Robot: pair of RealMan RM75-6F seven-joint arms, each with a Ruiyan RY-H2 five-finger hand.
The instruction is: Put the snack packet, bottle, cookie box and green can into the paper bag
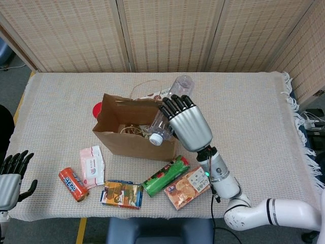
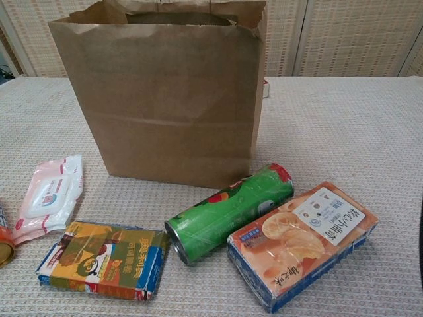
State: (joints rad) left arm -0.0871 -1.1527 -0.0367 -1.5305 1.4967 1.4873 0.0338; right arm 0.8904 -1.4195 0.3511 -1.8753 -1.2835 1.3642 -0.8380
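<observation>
My right hand grips a clear bottle with a white cap, tilted cap-down over the open mouth of the brown paper bag. In front of the bag a green can lies on its side. Touching its right side lies the orange cookie box, and to its left lies the flat snack packet. My left hand is at the table's front left corner, fingers apart, holding nothing. The chest view shows neither hand.
A pink wipes pack and an orange can lie left of the snack packet. Something red peeks out behind the bag. A woven screen stands beyond the table's far edge.
</observation>
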